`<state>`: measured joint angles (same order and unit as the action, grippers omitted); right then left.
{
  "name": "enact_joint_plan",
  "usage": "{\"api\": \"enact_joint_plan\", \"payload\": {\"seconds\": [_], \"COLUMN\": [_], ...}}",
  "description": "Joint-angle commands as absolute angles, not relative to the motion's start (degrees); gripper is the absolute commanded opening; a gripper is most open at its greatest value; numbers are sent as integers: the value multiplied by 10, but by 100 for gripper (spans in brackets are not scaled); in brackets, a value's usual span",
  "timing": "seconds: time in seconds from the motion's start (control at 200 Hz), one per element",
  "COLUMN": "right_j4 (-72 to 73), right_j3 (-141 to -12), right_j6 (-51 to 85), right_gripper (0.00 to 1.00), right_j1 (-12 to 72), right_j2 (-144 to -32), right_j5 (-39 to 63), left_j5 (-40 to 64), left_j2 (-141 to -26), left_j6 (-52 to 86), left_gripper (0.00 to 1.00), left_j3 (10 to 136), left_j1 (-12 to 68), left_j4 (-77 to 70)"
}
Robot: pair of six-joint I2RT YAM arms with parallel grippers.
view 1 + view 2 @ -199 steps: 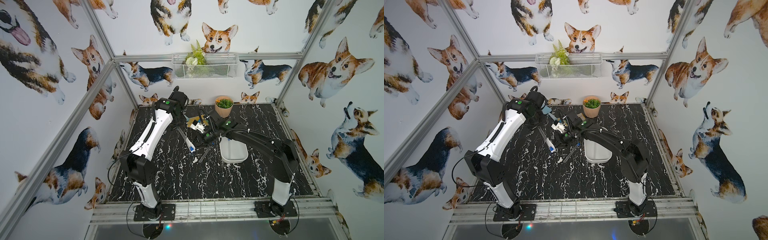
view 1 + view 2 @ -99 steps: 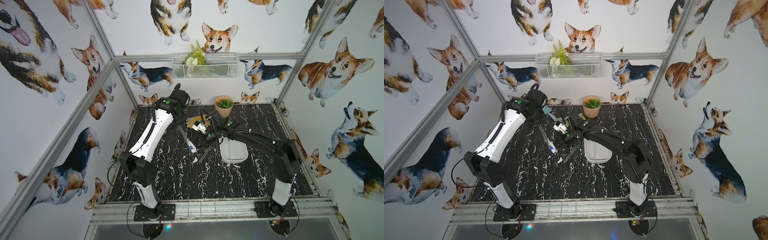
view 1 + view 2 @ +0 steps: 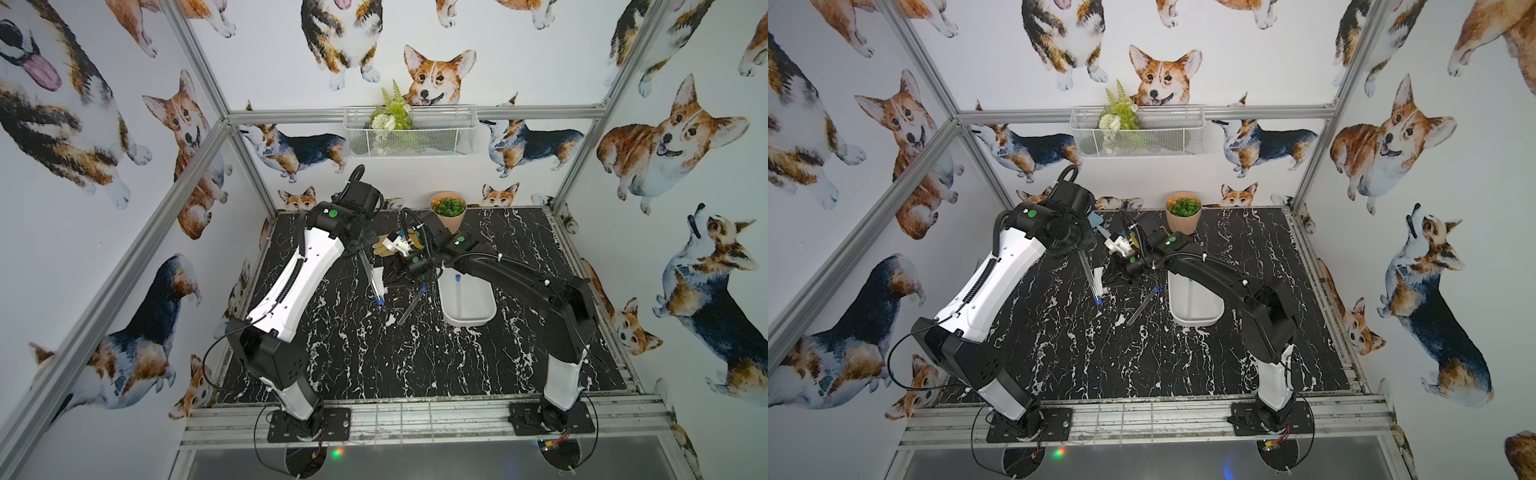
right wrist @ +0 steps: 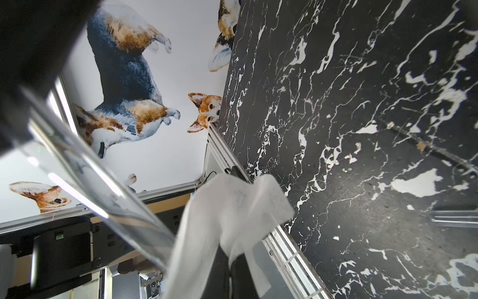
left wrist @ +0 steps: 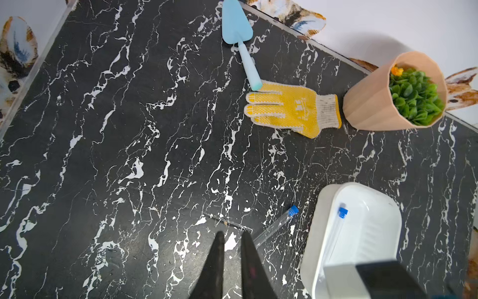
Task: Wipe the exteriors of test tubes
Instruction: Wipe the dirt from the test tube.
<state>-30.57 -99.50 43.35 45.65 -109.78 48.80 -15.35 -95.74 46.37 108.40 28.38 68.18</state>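
Tube one (image 3: 1090, 278), tilted, cap end low, clamped in left fingers (image 5: 216, 266); right fingers (image 4: 241, 279) pinch white wipe (image 4: 232, 207) against it. Tube two (image 3: 411, 306) on bench (image 3: 374, 365); tube three (image 3: 458, 297) in white tray (image 3: 467, 323).

No legible text, brand or number can be made out; a small mark printed on the yellow glove (image 5: 292, 108) is too blurred to be read.

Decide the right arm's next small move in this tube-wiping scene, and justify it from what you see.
Probably slide the white wipe along the held test tube toward its blue cap. The right gripper is shut on the wipe, which sits against the tube partway along. The left gripper grips the tube's other end and holds it tilted in the air, so the capped stretch looks unwiped.
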Motion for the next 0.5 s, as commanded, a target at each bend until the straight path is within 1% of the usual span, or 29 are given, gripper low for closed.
{"api": "enact_joint_plan", "payload": {"seconds": [0.0,0.12,0.185,0.305,0.496], "right_j4": [-340,-424,-457,-433,-428], "right_j3": [-1054,-1138,-1156,-1103,-1002], "right_j6": [411,370,356,377,374], "right_gripper": [0,0,0,0,0], "right_j1": [451,445,446,449,455], "right_j2": [-1125,-1154,-1157,-1125,-1050], "right_j5": [526,528,518,509,483], "left_j5": [-180,-188,-185,-176,-168], "left_j2": [-954,-924,-925,-940,-947], "left_j6": [501,521,514,484,466], "left_gripper": [11,11,11,11,11], "left_j3": [1081,1068,1076,1105,1115], "left_j1": [305,317,312,301,282], "left_j4": [685,693,692,693,669]}}
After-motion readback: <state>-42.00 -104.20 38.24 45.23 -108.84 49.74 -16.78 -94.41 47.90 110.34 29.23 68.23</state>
